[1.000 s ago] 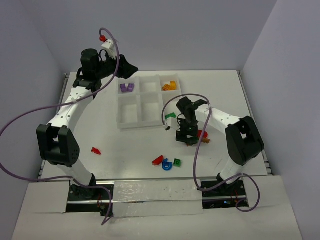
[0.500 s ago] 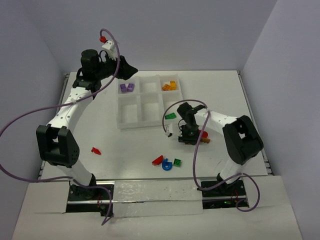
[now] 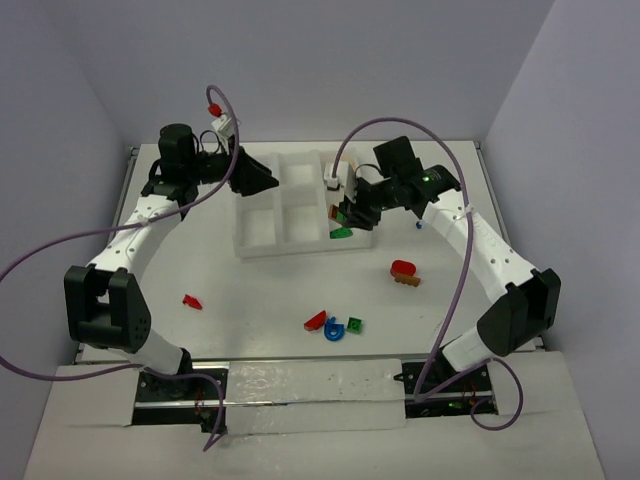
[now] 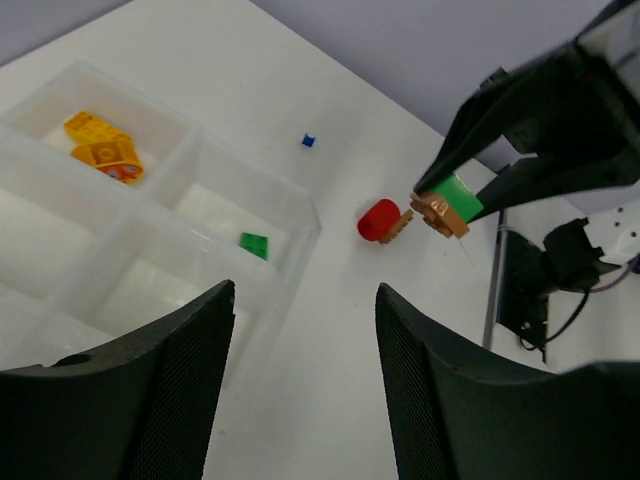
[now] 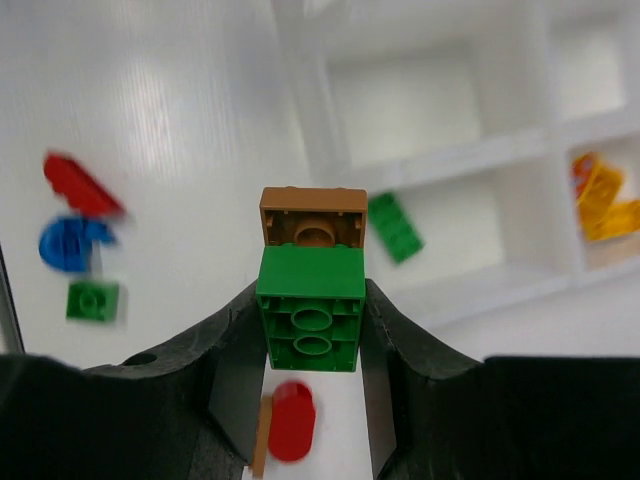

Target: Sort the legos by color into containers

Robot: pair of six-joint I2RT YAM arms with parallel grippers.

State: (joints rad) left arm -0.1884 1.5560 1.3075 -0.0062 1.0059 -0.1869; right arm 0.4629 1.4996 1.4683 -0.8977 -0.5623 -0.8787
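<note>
Delivery step: right end effector (image 5: pixel 310 345) grips green-on-brown plastic brick stack (image 5: pixel 310 295); left end effector (image 4: pixel 305 370) gapes empty. Next: carry stack toward left end effector.

Legible markings: none.
I read no text, label, brand, number or sign in any of my three camera views.

Bright, even light; blurry wrist backgrounds
</note>
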